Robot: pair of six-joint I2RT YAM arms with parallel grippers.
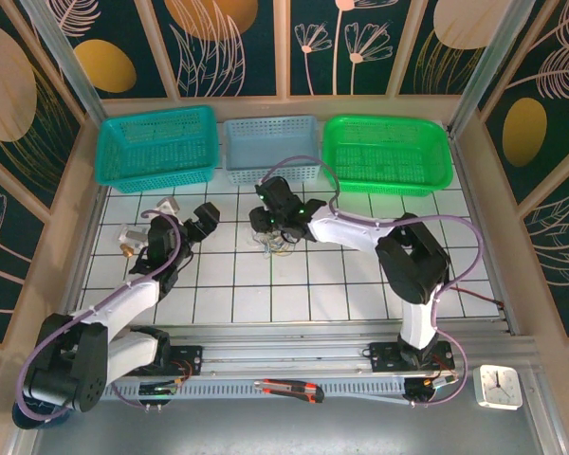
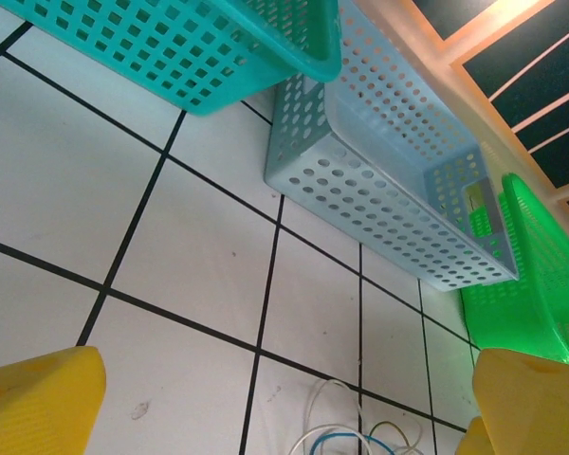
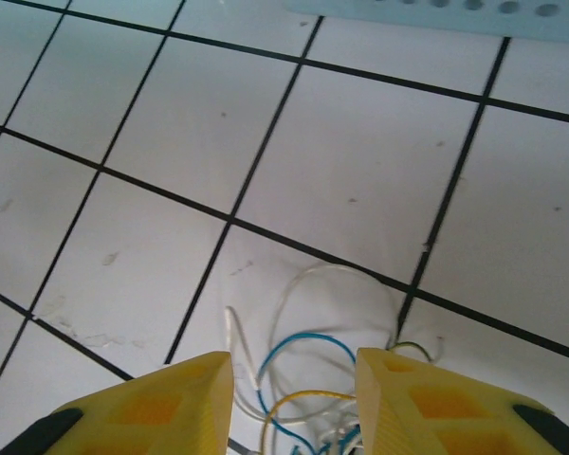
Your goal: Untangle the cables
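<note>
Blue, white, yellow cables [image 3: 313, 392], blurred overhead, sit seemingly loose below parted right pincer [image 3: 294, 358]; left pincer [image 2: 289, 379] gapes.

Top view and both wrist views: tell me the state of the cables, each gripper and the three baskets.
cables, tangled loops lying on the tiles, not gripped
left gripper, open, holding nothing
right gripper, open, fingers above the cables
teal basket, upright, looks empty
blue-grey basket, upright, looks empty
green basket, upright, looks empty
</note>
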